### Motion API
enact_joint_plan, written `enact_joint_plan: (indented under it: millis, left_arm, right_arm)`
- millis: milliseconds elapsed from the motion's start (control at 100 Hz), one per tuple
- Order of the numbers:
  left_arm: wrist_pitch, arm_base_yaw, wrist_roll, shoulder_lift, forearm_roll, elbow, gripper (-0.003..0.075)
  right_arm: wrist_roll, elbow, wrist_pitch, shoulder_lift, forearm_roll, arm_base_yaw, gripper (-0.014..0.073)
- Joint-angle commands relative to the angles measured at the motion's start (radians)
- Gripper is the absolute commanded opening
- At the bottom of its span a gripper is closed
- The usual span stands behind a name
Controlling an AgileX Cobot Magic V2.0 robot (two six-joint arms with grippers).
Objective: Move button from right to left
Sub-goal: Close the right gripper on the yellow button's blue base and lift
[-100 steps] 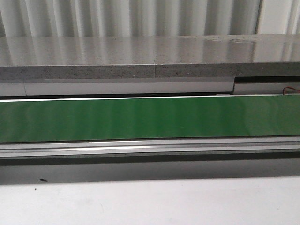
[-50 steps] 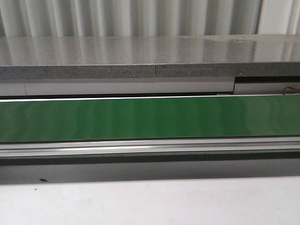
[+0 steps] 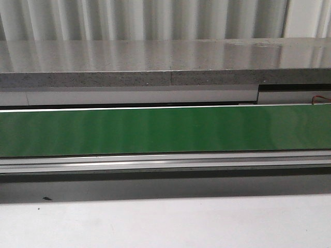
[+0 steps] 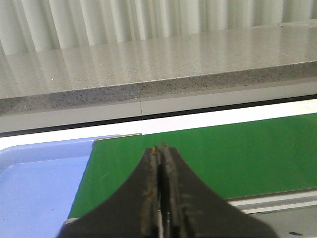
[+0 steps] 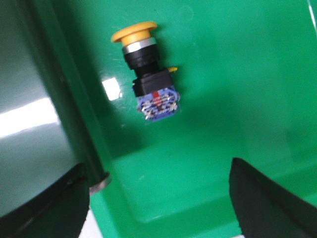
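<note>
Step in hand looks like the approach before the pick: the right end effector (image 5: 158, 198) hangs above the button (image 5: 147, 73) w/ its fingers (image 5: 49, 203) wide apart, nothing between them. The button lies on its side inside a green bin (image 5: 237, 74), yellow cap pointing away from the fingers, grey-blue contact block w/ red marks toward them — well clear of the bin wall. It doesn't show in the front view, so presumably it sits off to the right, out of frame. Next move, as I judge it: come down w/ the fingers straddling the black collar or the block, close, lift clear of the bin, then carry it left. The left end effector (image 4: 159, 198) has its fingers pressed together, empty, hovering near a light-blue tray (image 4: 34, 183) at the left end of the green belt (image 3: 165, 129) — likely the drop spot. Surroundings: the belt runs left to right in a metal frame, a white bench (image 3: 165, 222) on the near side, a speckled grey stone ledge (image 3: 155, 62) on the far side, corrugated pale wall (image 3: 155, 18) behind.
</note>
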Motion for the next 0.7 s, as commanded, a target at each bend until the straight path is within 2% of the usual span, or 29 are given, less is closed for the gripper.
enact_joint_plan:
  millis: [0, 460, 690]
  left_arm:
    - [-0.081, 0.0, -0.007, -0.033, -0.003, 0.039, -0.002]
    - [-0.081, 0.0, -0.007, -0.033, -0.003, 0.039, -0.002]
    - [-0.081, 0.0, -0.007, -0.033, -0.003, 0.039, -0.002]
  right_arm:
    - [-0.035, -0.053, -0.021, 0.02, -0.003, -0.009, 0.058]
    - [-0.043, -0.186, -0.027, 0.239, -0.042, -0.009, 0.058]
    - [-0.102, -0.198, -0.02, 0.307, -0.041, -0.009, 0.058]
